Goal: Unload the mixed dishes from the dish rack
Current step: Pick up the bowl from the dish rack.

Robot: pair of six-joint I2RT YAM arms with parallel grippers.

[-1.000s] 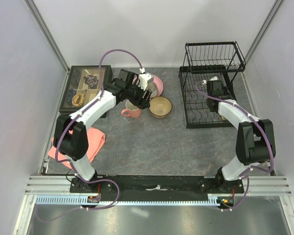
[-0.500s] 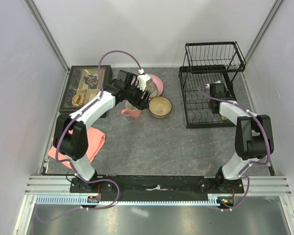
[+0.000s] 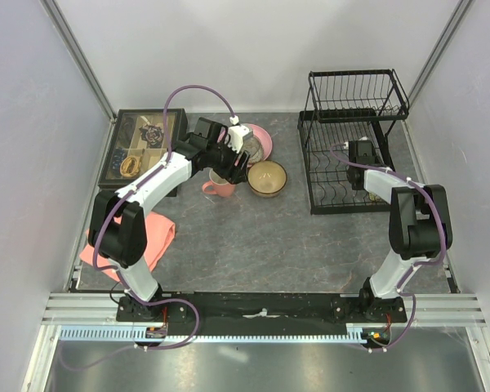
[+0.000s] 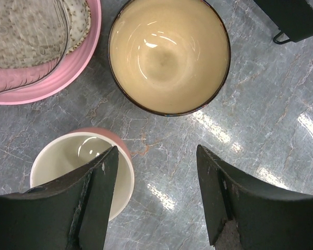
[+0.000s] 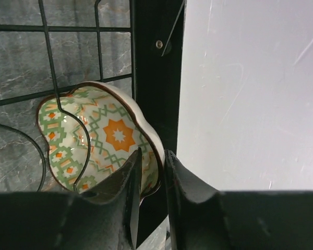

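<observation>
The black wire two-tier dish rack (image 3: pixel 343 196) stood at two o'clock on the grey marbled bench (image 3: pixel 253 245). The right hand (image 3: pixel 361 152) reached into its lower tier. In the right wrist view that hand (image 5: pixel 152 153) was narrow, its fingers (image 5: pixel 130 172) drawn close with the brown rim of a scalloped bowl with a green-and-orange patterned inside (image 5: pixel 117 136) between them. That bowl stood tilted on edge among the wires, just beside a black upright of the rack (image 5: pixel 156 78).

Near the bench's twelve o'clock lay the unloaded dishes. The amber-brown bowl with a plain cream inside (image 3: pixel 267 180) sat upright. The large pink plate (image 3: pixel 264 145) lay at its twelve o'clock, and the salmon-pink handled mug (image 3: pixel 219 186) stood at its nine o'clock. In the left wrist view the smaller speckled grey-beige plate (image 4: pixel 26 31) rested on the pink plate (image 4: pixel 68 78).

The left hand (image 4: pixel 156 151) hung spread wide and held nothing. One finger (image 4: pixel 96 198) was over the mug (image 4: pixel 78 161), with the cream-lined bowl (image 4: pixel 169 52) at its three o'clock. A folded salmon-pink cloth (image 3: pixel 159 237) lay at eight o'clock.
</observation>
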